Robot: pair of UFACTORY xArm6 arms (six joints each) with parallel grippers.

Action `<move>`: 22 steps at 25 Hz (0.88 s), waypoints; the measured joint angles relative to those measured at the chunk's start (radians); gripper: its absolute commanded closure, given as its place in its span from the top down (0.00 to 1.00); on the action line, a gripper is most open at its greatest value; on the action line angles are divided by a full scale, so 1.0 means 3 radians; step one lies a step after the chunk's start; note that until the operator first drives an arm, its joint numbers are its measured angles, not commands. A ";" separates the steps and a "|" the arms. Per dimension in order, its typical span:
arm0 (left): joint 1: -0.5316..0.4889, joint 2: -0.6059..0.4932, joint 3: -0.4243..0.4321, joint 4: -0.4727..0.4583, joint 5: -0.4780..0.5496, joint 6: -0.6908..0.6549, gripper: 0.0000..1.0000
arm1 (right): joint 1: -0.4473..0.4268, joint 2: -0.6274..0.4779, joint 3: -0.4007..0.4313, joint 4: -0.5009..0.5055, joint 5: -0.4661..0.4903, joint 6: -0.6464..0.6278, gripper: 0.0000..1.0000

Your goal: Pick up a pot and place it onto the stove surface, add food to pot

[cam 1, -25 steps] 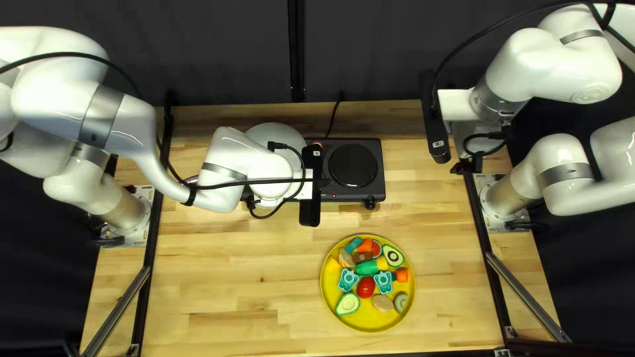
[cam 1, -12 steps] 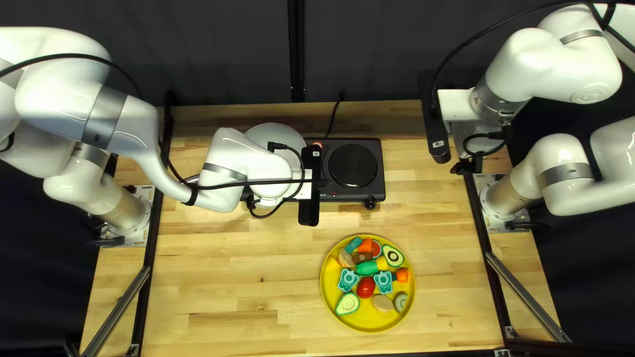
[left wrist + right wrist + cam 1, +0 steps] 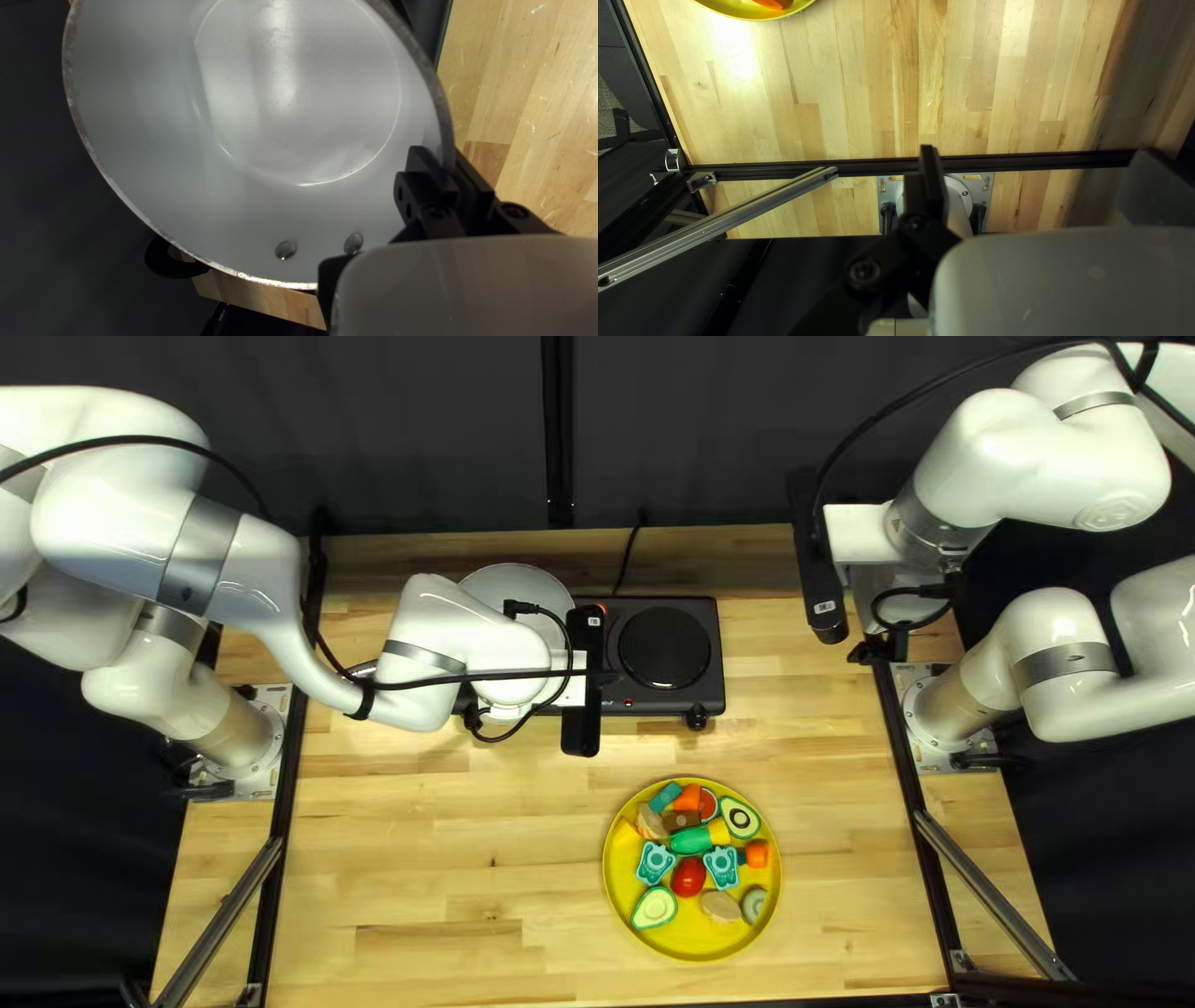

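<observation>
Your pot (image 3: 529,589) is at the left half of the stove (image 3: 644,707), just beside the round black burner (image 3: 664,647); your left arm (image 3: 430,647) covers much of it, so you can't tell whether its base rests on the stove or hangs above. From the left wrist view you look down into its pale grey inside, with nothing in it but two rivets (image 3: 286,250) on the wall.

Your left gripper (image 3: 574,695) is pinching the pot's rim — one finger inside the wall, the other outside, both touching it.

Nearer you than the stove, and well apart from the pot, sits the yellow plate (image 3: 688,951) with the food: two avocado halves (image 3: 654,909), a red tomato (image 3: 688,876), a green and yellow corn cob (image 3: 697,838), orange pieces (image 3: 757,854) and two teal pieces (image 3: 721,868), among others.

Your right gripper (image 3: 876,647) is off by the table's right edge, spread wide with nothing between its fingers; only one finger (image 3: 932,180) shows in its wrist view. Ahead of that finger you see bare wooden table (image 3: 865,74) — farther off, the plate's edge with an orange piece on it. Under it run the black frame rail (image 3: 1033,163) and your right arm's base plate (image 3: 982,186), with a grey metal brace (image 3: 722,219) to one side.
</observation>
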State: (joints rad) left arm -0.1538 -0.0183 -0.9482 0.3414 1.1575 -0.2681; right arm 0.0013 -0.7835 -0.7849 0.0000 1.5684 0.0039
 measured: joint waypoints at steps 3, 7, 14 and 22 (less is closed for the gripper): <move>0.0000 0.0005 -0.0014 0.0007 -0.0002 0.0003 0.00 | 0.0000 0.0000 0.0000 0.0000 0.0000 0.0000 1.00; 0.0006 0.0042 -0.0023 0.0014 -0.0036 0.0009 0.00 | 0.0000 0.0000 0.0000 0.0000 0.0000 0.0000 1.00; 0.0017 0.0035 0.0004 0.0018 -0.0070 0.0026 0.00 | 0.0000 0.0000 0.0000 0.0000 0.0000 0.0000 1.00; 0.0016 0.0068 0.0003 0.0005 -0.0078 0.0003 0.00 | 0.0000 0.0000 0.0000 0.0000 0.0000 0.0000 1.00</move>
State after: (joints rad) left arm -0.1489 0.0022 -0.9473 0.3428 1.1342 -0.2673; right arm 0.0013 -0.7835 -0.7849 0.0000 1.5684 0.0039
